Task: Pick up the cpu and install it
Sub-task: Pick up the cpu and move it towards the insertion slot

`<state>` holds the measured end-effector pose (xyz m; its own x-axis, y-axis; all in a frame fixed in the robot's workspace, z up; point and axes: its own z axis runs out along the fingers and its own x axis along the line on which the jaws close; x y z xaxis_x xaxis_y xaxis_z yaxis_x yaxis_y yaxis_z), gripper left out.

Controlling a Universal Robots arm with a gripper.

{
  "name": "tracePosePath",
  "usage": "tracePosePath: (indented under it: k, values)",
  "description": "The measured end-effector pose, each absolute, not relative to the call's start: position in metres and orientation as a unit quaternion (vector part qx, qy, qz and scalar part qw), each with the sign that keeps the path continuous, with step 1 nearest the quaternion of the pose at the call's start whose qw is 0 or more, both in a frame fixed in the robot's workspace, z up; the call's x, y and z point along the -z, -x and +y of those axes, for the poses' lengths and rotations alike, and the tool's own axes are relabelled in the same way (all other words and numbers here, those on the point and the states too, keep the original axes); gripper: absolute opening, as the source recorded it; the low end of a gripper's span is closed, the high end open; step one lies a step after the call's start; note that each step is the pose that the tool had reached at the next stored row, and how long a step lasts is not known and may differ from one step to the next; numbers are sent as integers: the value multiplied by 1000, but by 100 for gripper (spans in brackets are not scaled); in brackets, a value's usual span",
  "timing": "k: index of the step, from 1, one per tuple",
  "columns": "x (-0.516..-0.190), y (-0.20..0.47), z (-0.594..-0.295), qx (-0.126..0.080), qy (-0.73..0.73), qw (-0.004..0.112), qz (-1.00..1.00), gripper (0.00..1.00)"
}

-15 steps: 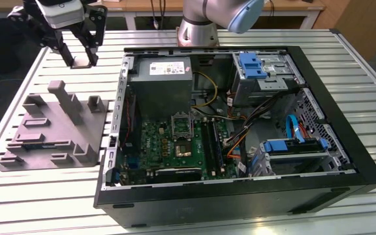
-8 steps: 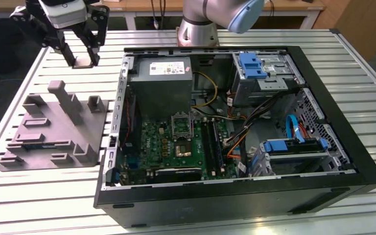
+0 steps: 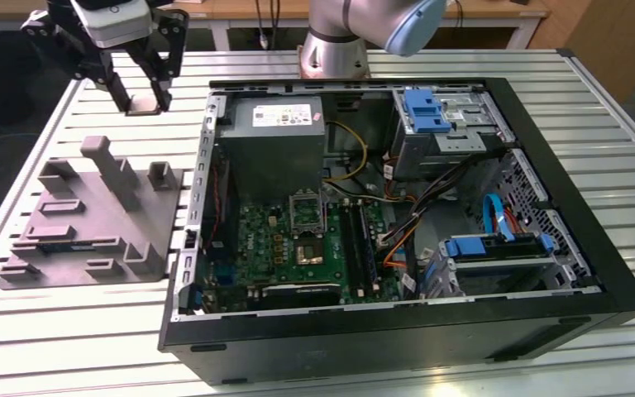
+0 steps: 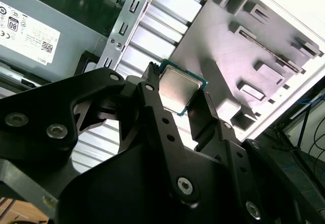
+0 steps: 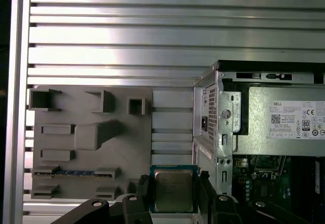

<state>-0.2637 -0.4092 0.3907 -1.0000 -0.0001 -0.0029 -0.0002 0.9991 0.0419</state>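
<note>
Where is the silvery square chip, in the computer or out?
Out: the silvery square cpu chip is clamped in the black gripper, above the slatted table.

cpu (image 4: 179, 89) silver-grey w/ green rim; pincer (image 3: 146, 103) blk; tray (image 3: 97, 211) grey.

cpu (image 4: 180, 89): one, a silvery square chip, seen in both wrist views.
gripper (image 3: 146, 105): one, with two black fingers (image 4: 152, 102) clamped on the chip.
robot arm (image 3: 350, 33): one, at the far side of the scene.
computer case (image 3: 406, 331): one, lying open on the exterior view's right.
grey moulded tray (image 3: 75, 223): one, on the exterior view's left.
power supply box (image 3: 279, 145): one, carrying one white label (image 3: 288, 114).
blue-latched drive bays (image 3: 426, 112): two, one at the case's far right, the other (image 3: 492, 246) nearer.
motherboard (image 3: 284, 248): one, green, with one socket (image 3: 307, 217).
slatted table (image 3: 75, 331): one.
</note>
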Motion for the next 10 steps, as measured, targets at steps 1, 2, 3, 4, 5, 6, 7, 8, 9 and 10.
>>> tracePosePath:
  k: [1, 2, 3, 4, 5, 6, 7, 8, 9, 10]
  values:
    - [-391, 263, -409, -21, 0, 1, 1000, 47]
    - [-391, 263, -409, -21, 0, 1, 1000, 47]
    - [-391, 262, -409, -21, 0, 1, 1000, 47]
    - [-391, 262, -409, -21, 0, 1, 1000, 47]
    - [-391, 262, -409, -21, 0, 1, 1000, 47]
    - [-391, 261, -409, -21, 0, 1, 1000, 47]
    - [-391, 261, -409, -21, 0, 1, 1000, 47]
    - [-391, 260, -409, -21, 0, 1, 1000, 47]
    - [-391, 260, -409, -21, 0, 1, 1000, 47]
    - [-391, 259, -409, -21, 0, 1, 1000, 47]
